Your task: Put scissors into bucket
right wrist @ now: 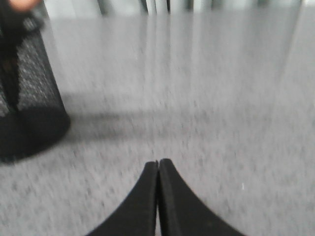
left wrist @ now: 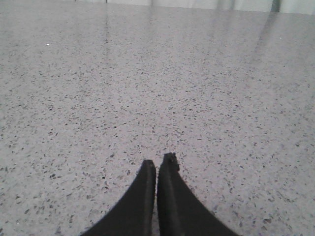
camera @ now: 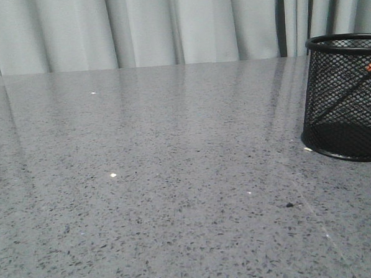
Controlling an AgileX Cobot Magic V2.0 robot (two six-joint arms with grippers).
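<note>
The black wire-mesh bucket point(camera: 344, 96) stands upright at the right edge of the front view. The scissors point(camera: 351, 88) lie slanted inside it, seen through the mesh, with a bit of orange near the rim. In the blurred right wrist view the bucket point(right wrist: 24, 103) is off to one side, and an orange handle tip point(right wrist: 22, 4) shows at its top. My right gripper point(right wrist: 158, 162) is shut and empty, away from the bucket. My left gripper point(left wrist: 158, 162) is shut and empty over bare table. Neither gripper shows in the front view.
The grey speckled table point(camera: 162, 177) carries a few small white specks point(camera: 113, 175) and a dark crumb point(camera: 289, 204). A pale curtain point(camera: 167, 25) hangs behind the table's far edge.
</note>
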